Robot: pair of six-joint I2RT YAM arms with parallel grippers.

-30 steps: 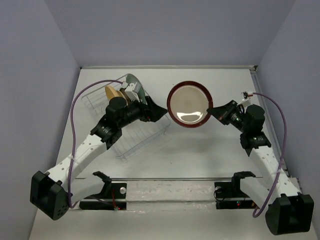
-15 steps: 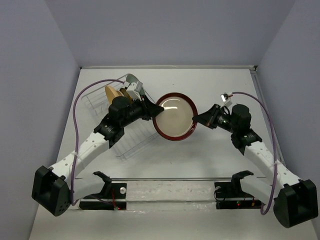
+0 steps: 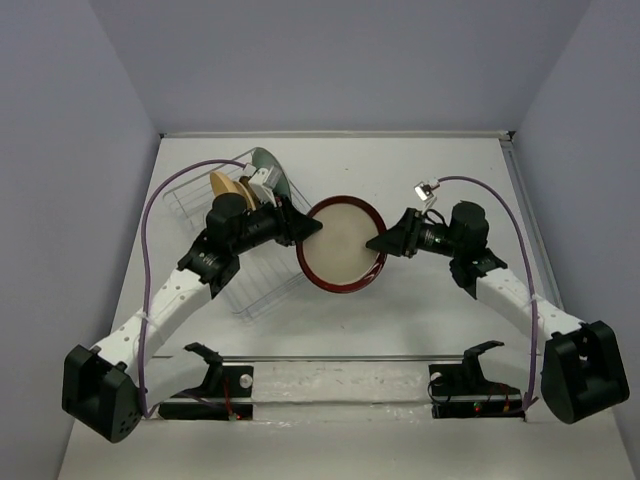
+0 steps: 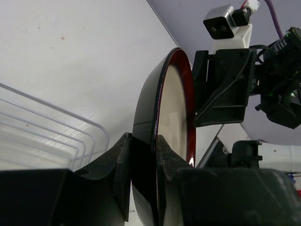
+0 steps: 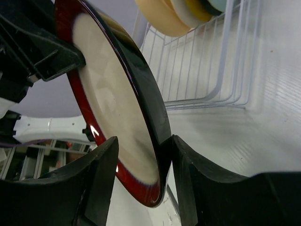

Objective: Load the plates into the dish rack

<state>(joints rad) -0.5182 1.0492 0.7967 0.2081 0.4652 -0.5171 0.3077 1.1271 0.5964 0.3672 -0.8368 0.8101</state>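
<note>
Had white arm links [image 3: 170,295], black joints [image 3: 232,215], black left gripper [image 3: 318,228] and right gripper [image 3: 372,243], purple cables [image 3: 148,225], grey camera [image 4: 220,22].

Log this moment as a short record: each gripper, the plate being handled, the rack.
left gripper: shut on the rim of the red-rimmed plate
right gripper: open, jaws either side of the opposite rim
red-rimmed plate: roughly flat between both grippers, not yet in the rack
dish rack: left of that plate, with other plates standing at its far end
</note>
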